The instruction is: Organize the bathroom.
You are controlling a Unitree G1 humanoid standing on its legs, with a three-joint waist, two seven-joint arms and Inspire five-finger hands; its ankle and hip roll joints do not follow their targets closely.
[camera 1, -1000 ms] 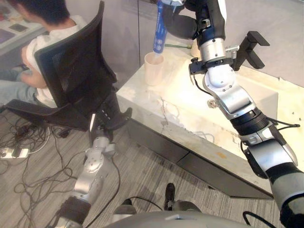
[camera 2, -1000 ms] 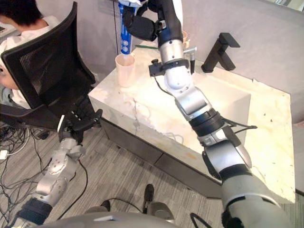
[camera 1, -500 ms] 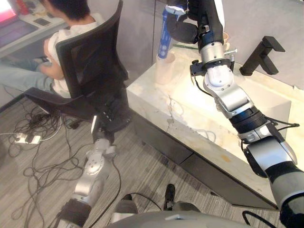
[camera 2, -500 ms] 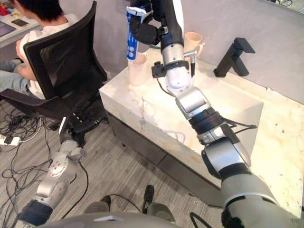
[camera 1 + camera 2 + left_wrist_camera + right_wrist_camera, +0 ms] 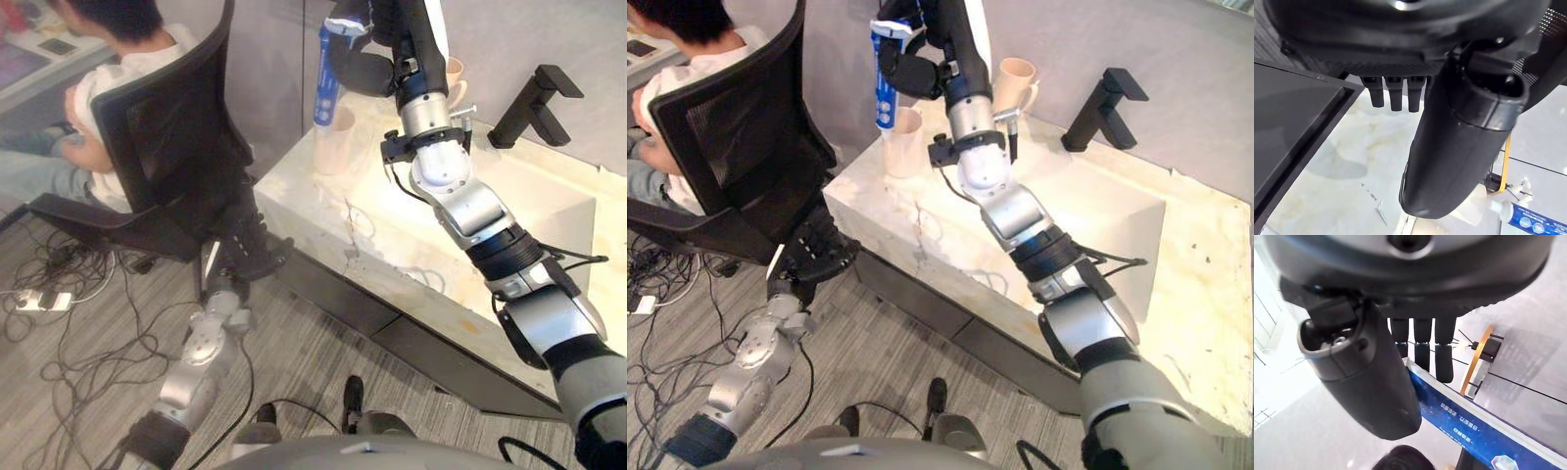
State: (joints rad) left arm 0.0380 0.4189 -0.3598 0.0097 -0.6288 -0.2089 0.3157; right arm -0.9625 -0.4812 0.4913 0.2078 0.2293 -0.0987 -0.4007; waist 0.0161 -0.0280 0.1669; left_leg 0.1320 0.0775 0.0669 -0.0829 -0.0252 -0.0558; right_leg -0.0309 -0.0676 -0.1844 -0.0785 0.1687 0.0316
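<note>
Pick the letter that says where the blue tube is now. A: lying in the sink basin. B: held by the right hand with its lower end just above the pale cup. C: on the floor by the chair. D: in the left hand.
B: the right hand grips the blue tube upright, its lower end just above the pale cup on the counter corner.

Bright daylight, glare on countertop (image 5: 411,235), blurred wrist views

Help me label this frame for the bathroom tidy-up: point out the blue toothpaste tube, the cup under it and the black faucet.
blue toothpaste tube (image 5: 885,93), right eye view, middle of the tube body.
cup (image 5: 902,147), right eye view, outer wall.
black faucet (image 5: 1101,106), right eye view, upright stem.
</note>
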